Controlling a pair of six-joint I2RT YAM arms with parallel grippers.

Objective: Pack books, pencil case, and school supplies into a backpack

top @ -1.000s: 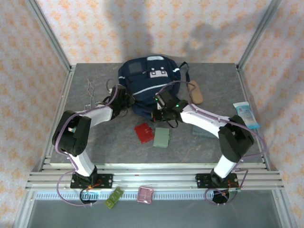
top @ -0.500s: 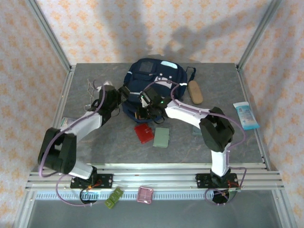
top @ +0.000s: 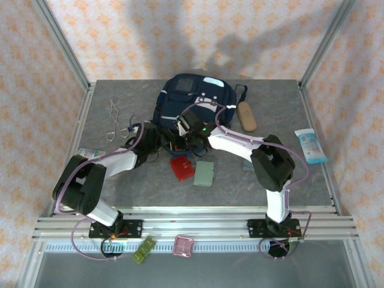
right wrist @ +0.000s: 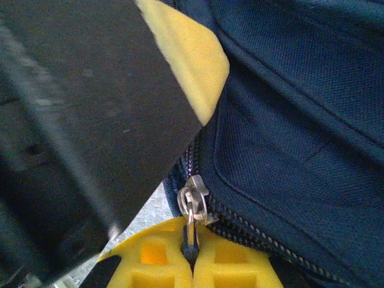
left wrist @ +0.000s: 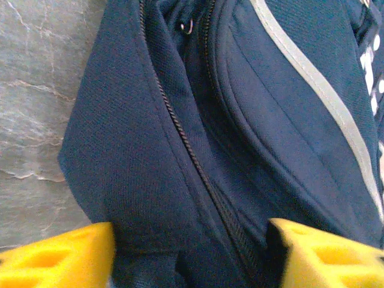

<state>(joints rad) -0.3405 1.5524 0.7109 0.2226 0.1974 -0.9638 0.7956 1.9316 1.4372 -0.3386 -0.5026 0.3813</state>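
While the right gripper (right wrist: 192,264) is clamped shut on the zipper pull (right wrist: 192,207) at the backpack's (top: 174,99) 6 o'clock edge, the left gripper (left wrist: 192,255) sits half-open astride fabric at 7 o'clock, pinching nothing evident. Backpack lies at table's 12 o'clock. Risk: unanchored bag drags with the pull, or the thin tab slips out.

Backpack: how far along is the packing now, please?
Done: nothing looks packed yet. In hand: the right gripper is shut on the zipper pull of the backpack. The left gripper straddles its fabric beside the zipper; whether it pinches, I cannot tell. Left: the pencil case, red case and green case lie outside on the table.
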